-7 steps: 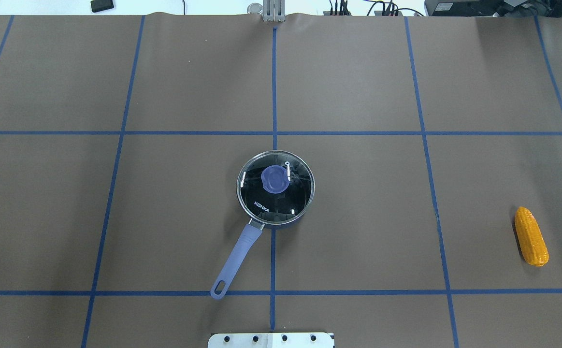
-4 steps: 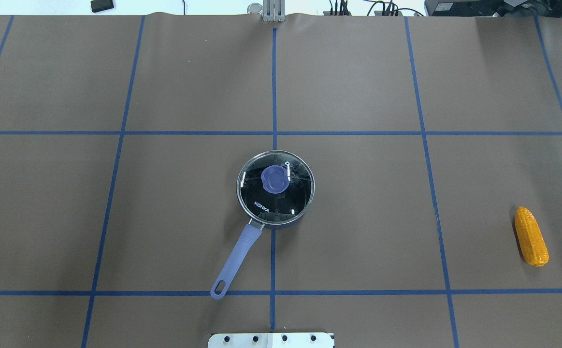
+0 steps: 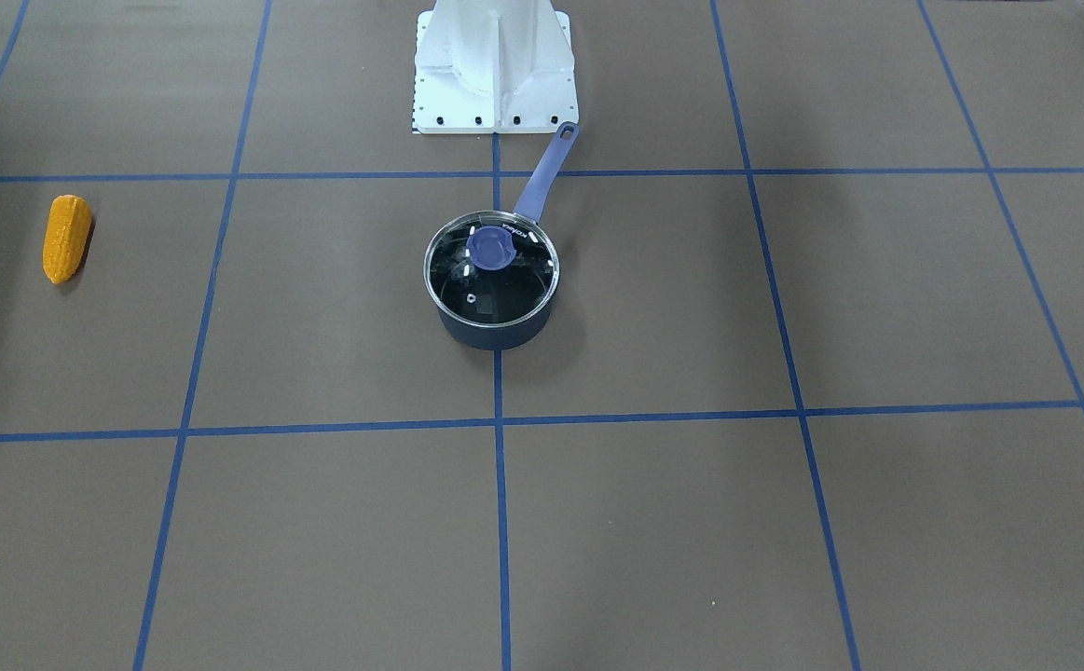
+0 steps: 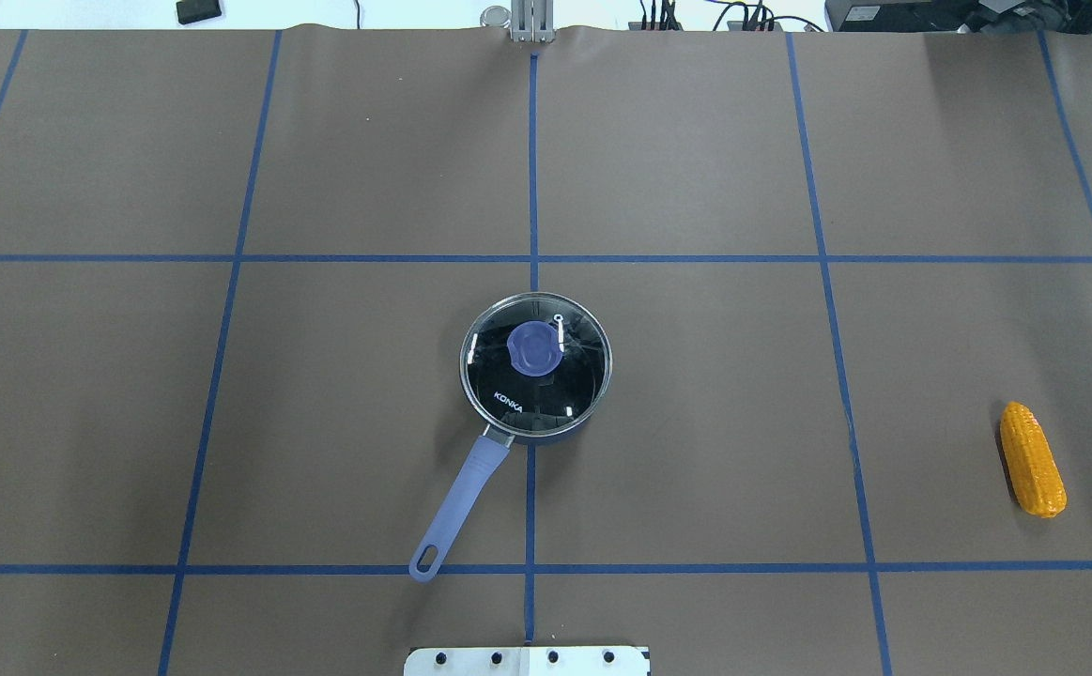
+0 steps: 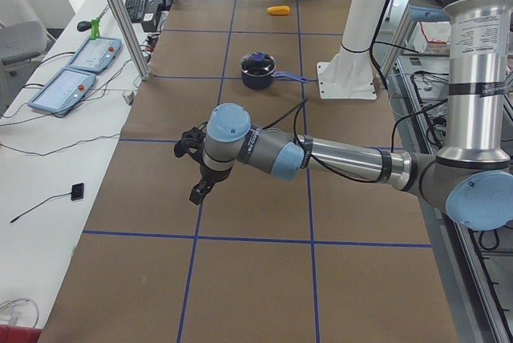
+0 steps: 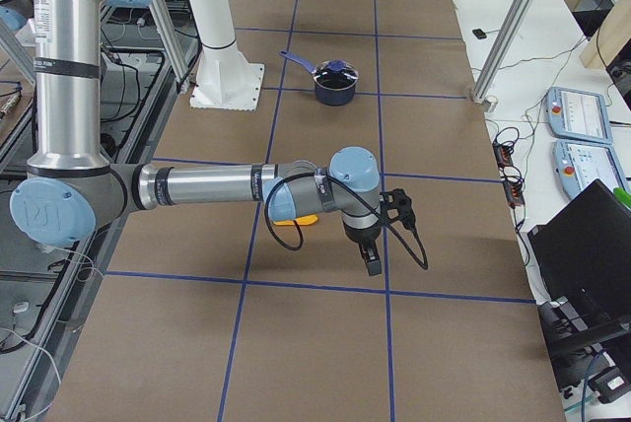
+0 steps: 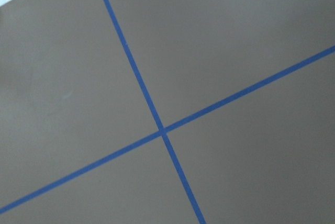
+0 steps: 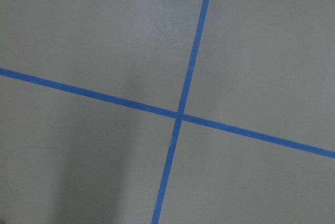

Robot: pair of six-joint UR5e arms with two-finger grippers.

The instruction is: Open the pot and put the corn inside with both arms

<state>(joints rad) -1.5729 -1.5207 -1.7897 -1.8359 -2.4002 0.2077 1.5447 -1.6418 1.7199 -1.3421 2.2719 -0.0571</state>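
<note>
Bright, even light; soft shadows; sharp.

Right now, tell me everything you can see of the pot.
The pot is a small dark navy saucepan, upright near the middle of the table, on the central blue tape line. Its metal-rimmed glass lid, with a blue knob and KONKA lettering, sits on it, so it is closed. The long periwinkle handle, with a hole at its end, points toward the robot's base, slanting to its left. Only the table and lid touch it.
</note>
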